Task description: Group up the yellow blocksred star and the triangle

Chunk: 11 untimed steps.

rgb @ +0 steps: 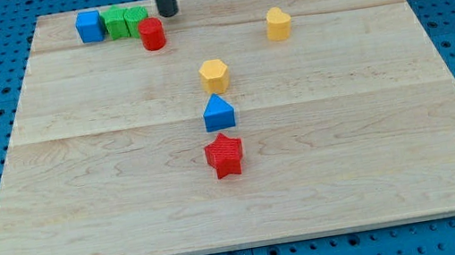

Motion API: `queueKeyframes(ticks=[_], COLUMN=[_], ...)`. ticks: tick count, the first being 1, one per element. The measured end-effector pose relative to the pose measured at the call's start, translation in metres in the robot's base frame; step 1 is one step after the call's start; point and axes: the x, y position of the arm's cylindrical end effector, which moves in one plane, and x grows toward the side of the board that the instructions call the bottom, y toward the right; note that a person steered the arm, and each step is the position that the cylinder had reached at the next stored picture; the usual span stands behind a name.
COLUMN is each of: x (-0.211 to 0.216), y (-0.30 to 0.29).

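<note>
A red star [224, 155] lies a little below the board's middle. A blue triangle block [218, 113] sits just above it, and a yellow hexagon [214, 75] just above that, the three in a near-vertical line. A yellow heart-shaped block [278, 23] lies apart at the upper right. My tip [167, 13] is at the view's top, just above and right of a red cylinder [152, 34], far from the star and the triangle.
A blue cube [89, 26] and two green blocks [115, 22] [136, 19] stand in a row at the top left, next to the red cylinder. The wooden board [396, 166] rests on a blue pegboard table.
</note>
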Motion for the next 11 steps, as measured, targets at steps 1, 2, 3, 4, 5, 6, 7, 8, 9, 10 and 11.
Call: queueKeyframes(ticks=[1,2,3,4,5,6,7,8,9,10,11], x=[0.009,0.028,0.041,0.03,0.029,0.053,0.08,0.112,0.132,0.124,0.165], y=[0.057,0.073,0.072,0.107,0.149,0.174,0.122,0.065,0.019,0.041,0.064])
